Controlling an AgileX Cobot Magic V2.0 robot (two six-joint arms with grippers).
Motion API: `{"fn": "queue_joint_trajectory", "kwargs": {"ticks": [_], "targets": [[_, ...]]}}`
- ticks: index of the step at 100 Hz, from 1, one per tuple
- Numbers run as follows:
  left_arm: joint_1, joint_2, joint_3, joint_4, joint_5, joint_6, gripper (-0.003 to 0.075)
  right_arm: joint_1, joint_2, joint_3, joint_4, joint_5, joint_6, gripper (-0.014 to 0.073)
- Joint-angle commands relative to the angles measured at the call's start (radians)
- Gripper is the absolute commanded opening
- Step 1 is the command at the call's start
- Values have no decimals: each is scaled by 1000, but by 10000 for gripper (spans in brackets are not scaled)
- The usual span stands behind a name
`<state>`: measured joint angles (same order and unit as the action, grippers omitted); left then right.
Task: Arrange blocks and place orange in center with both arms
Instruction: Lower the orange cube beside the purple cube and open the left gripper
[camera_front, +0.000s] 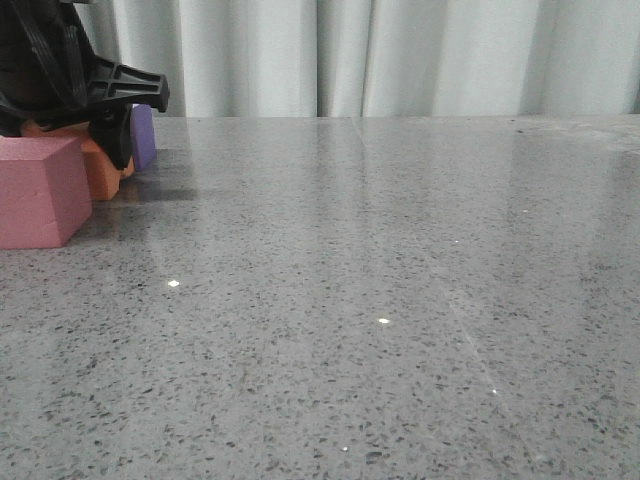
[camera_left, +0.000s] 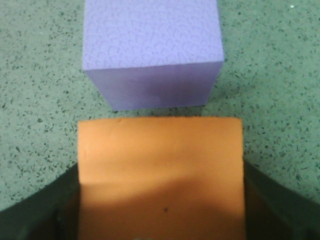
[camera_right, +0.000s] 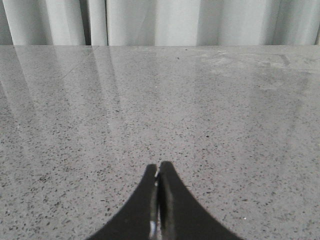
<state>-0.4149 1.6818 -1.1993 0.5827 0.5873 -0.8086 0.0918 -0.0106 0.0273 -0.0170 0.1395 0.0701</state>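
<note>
The orange cube (camera_left: 160, 170) sits between the two fingers of my left gripper (camera_left: 161, 172), which press on its two sides. In the front view the left gripper (camera_front: 105, 145) is at the far left, down over the orange cube (camera_front: 103, 172). The purple cube (camera_left: 152, 50) stands just beyond the orange one with a small gap; it also shows in the front view (camera_front: 144, 135). The pinkish-red cube (camera_front: 40, 190) stands on the table in front of the orange one. My right gripper (camera_right: 159, 167) is shut and empty, low over bare table.
The grey speckled table (camera_front: 380, 280) stretches to the right of the cubes. A pale curtain (camera_front: 400, 55) hangs behind the table's far edge. The right arm does not show in the front view.
</note>
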Motion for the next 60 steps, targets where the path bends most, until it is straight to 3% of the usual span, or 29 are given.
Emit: {"fn": "queue_joint_trajectory", "kwargs": {"ticks": [1, 16, 60], "targets": [[4, -39, -25, -1, -35, 17, 434, -6, -25, -13, 4, -80, -8, -67], [4, -39, -25, -32, -35, 44, 531, -6, -25, -13, 4, -80, -8, -67], [4, -39, -29, -51, -47, 76, 538, -6, -25, -13, 4, -80, -8, -67]]}}
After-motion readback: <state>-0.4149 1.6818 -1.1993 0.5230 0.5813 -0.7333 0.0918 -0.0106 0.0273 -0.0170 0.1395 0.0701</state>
